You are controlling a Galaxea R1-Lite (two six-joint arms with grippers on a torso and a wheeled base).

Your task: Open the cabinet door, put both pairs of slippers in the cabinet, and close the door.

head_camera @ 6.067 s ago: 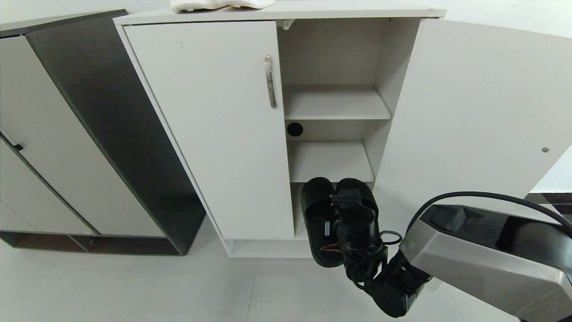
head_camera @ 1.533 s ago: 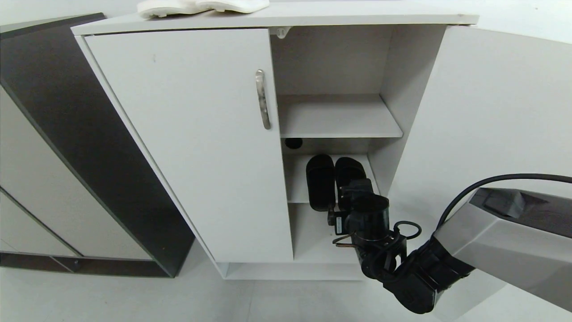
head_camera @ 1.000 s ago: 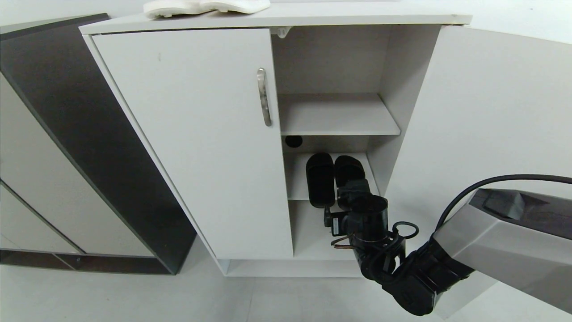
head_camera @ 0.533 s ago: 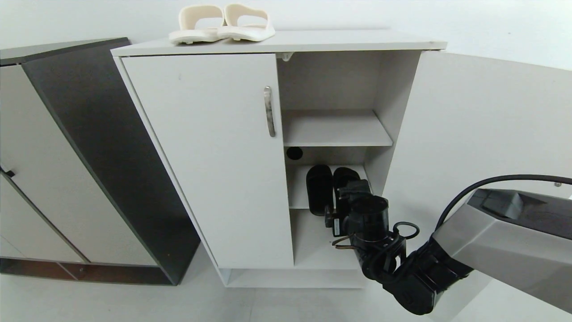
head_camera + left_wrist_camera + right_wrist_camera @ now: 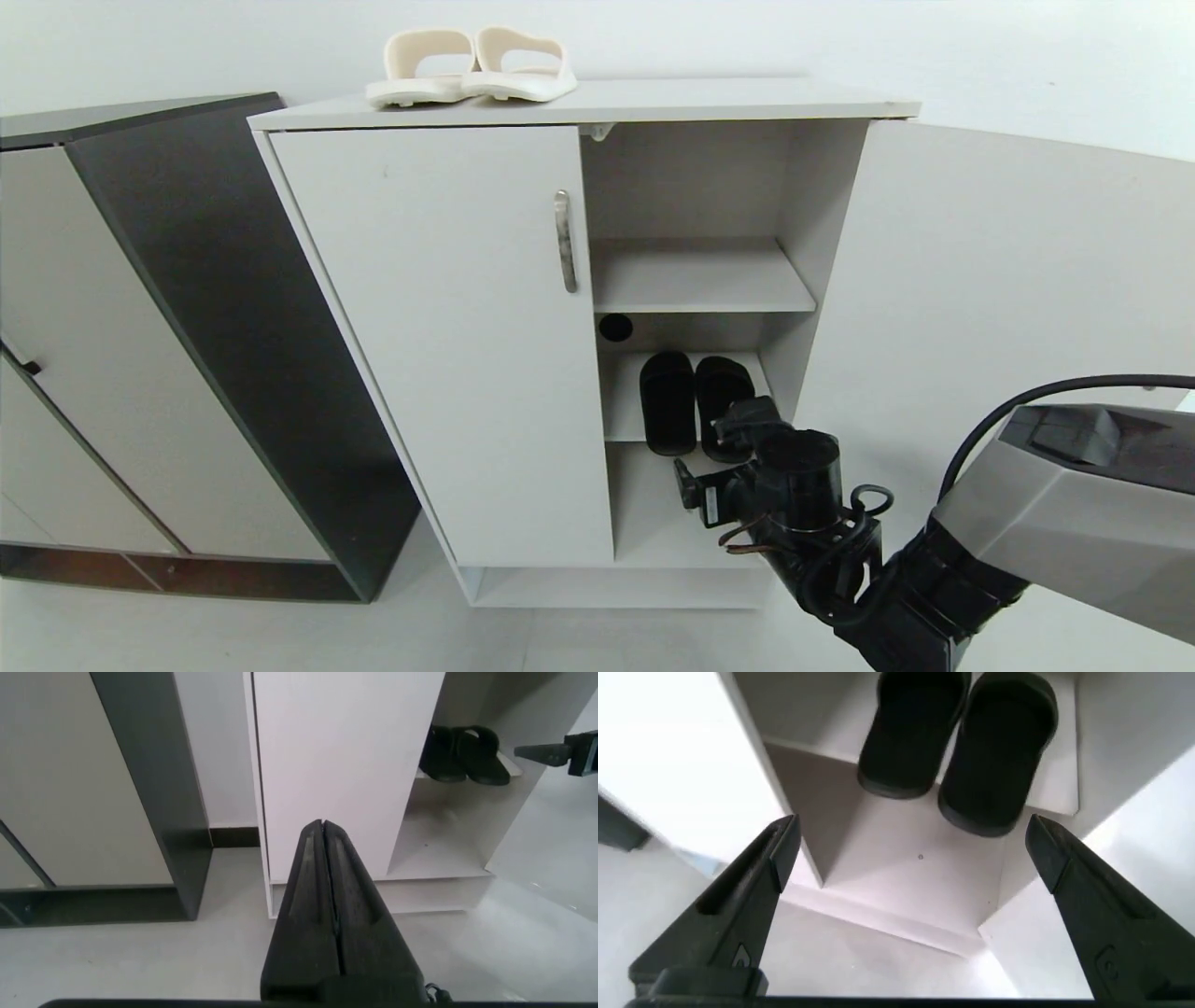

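Standing swung wide on the robot's right, the open door is showing that step 1 of the task is done, while the other door is sitting shut. The black slippers are lying side by side on the middle shelf inside the cabinet, toes pointing inward and heels reaching the shelf's front edge, so 1 of the 2 pairs is looking stowed.

The cream slippers are sitting on the cabinet's top, toward its left side, outside the compartment. This pair is waiting to be fetched.

The right gripper is hanging just in front of the compartment below the middle shelf. Its fingers are spread wide, gripping nothing, and are apart from the black pair. The left gripper is hanging low in front of the shut door, its fingers pressed together on nothing.

By my judgement the job is sitting at roughly its halfway mark. What is remaining is lifting the cream pair down from the top, setting it on a shelf inside, and swinging the open door shut.
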